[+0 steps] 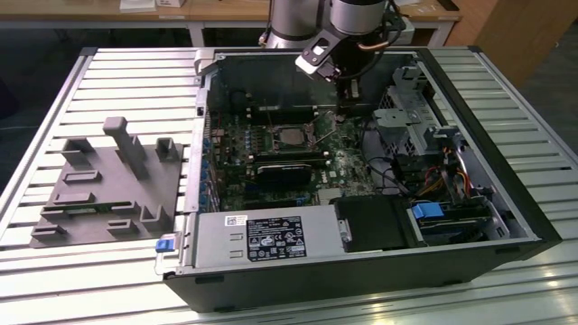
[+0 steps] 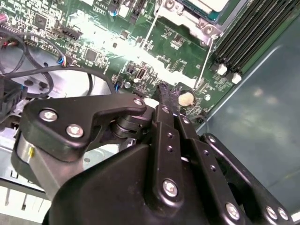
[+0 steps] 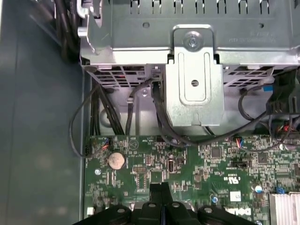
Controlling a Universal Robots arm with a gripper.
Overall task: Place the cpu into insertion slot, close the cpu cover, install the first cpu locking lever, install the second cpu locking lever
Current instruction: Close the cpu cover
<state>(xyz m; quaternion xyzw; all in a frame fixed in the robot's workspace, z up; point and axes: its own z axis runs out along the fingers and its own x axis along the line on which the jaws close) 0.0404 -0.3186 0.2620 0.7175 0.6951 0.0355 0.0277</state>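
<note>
Exterior view: the open computer case (image 1: 361, 284) sits toward the exterior view's right edge of the slatted tabletop (image 1: 118, 81). A grey fixture block (image 1: 108, 183) is near the exterior view's left edge. The cpu (image 1: 291, 137) lies flat in the insertion slot (image 1: 271, 140), mid-motherboard (image 1: 352, 166). The gripper (image 1: 340, 101) hangs down inside the case, just beside the slot on the exterior view's right.

Second wrist view: the fingers (image 2: 164, 101) are pressed together with nothing between them. Their tips are low over the board, just beside the coin battery (image 2: 186, 97). The cpu cover (image 2: 187, 18) looks to lie flat around the chip; we can't tell if it is latched. Two thin rods run out from the socket, one lever rod (image 2: 149, 30) and a second lever rod (image 2: 205, 61) that ends near the fingertips. We take them for the locking levers, not yet hooked.

First wrist view: the shut tips are over bare board, with loose cables (image 3: 79, 126) and the drive cage (image 3: 194, 70) beyond.

Risks, as we judge them:
- The rod is thin and springy, so the closed tips could slip off it and scrape small board parts.
- The tips could also knock the battery.
- A push at the wrong angle could bend the rod or miss its hook.
- If the cover is not seated, forcing a lever may stress the cpu.
</note>
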